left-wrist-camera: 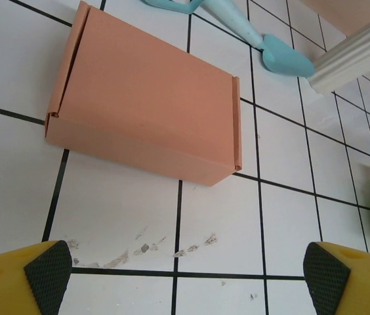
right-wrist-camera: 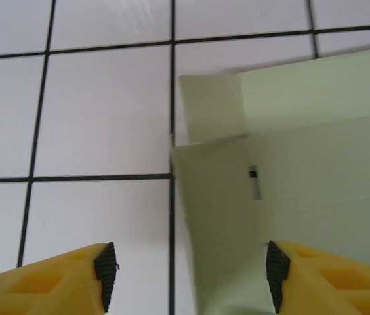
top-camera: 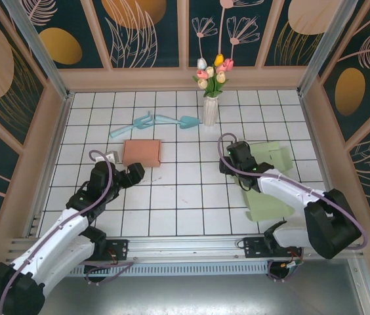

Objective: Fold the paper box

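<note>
Teal wall panels (top-camera: 145,33), painted with leaves and blooms and framed in pale wood, close the cell on three sides.

White tiled desk (top-camera: 191,197) with black grid lines, flat and glossy. Judged slippery: light card will slide on it unless pinned. Minor scuffing (left-wrist-camera: 145,248) noted on several adjoining tiles in the left wrist view.

Item under task: pale green paper box (top-camera: 268,205), a part-opened sheet lying on the right side of the desk, partly beneath the right arm. The right wrist view shows a side wall and a corner flap (right-wrist-camera: 211,197) raised, with a small slot cut beside the flap. Folding judged incomplete.

Handling judgement: thin card, very light, stiff only across its panels. It hinges at the creases and will dent readily under a hard pinch. Best hold is a flap's free edge, close to its crease, with the base pressed flat.

Salmon box (top-camera: 142,152), closed and fully formed, sits left of centre, well apart from the green sheet.

White vase (top-camera: 210,110) of tulips stands at far centre. Pale blue tools (top-camera: 152,123) lie just left of it.

Right gripper (right-wrist-camera: 191,269): jaws apart, straddling the raised flap, no pinch visible.

Left gripper (left-wrist-camera: 188,275): jaws wide and empty, hovering near the salmon box.
</note>
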Available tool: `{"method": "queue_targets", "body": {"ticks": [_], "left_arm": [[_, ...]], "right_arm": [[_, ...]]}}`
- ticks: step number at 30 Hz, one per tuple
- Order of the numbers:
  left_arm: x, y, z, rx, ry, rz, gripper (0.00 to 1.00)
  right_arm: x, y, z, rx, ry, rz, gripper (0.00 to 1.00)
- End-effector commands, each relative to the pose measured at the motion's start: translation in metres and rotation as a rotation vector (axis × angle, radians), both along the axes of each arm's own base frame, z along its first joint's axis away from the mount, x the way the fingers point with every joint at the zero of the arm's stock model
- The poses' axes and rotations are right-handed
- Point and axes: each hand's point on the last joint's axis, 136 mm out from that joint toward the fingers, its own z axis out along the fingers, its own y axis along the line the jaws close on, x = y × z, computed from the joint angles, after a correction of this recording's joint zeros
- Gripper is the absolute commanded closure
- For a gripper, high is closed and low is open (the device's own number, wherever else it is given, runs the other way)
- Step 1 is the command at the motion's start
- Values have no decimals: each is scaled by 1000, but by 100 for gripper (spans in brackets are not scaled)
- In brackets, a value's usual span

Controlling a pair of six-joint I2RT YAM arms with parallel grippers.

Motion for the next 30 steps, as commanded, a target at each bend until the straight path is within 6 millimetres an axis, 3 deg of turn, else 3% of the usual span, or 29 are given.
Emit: {"method": "queue_targets", "body": {"ticks": [1,10,14,19,23,26,30], "left_arm": [[4,-5,2,-5,-24,-25,7],[3,-9,-3,-24,-15,-39,8],[2,-9,-5,-26,-8,-39,9],[2,-11,-6,-41,-7,-44,9],[1,-13,-8,-51,4,-52,9],[0,-15,-8,-68,9,-54,11],[-2,-22,-5,-93,15,-63,14]], "right_arm": [[2,23,-4,67,5,100,46],[14,35,-5,101,-19,113,88],[17,58,12,112,-73,150,100],[17,107,39,167,-146,153,100],[16,145,39,269,-135,92,98],[14,165,38,312,-126,108,84],[7,162,60,253,-143,140,61]]}}
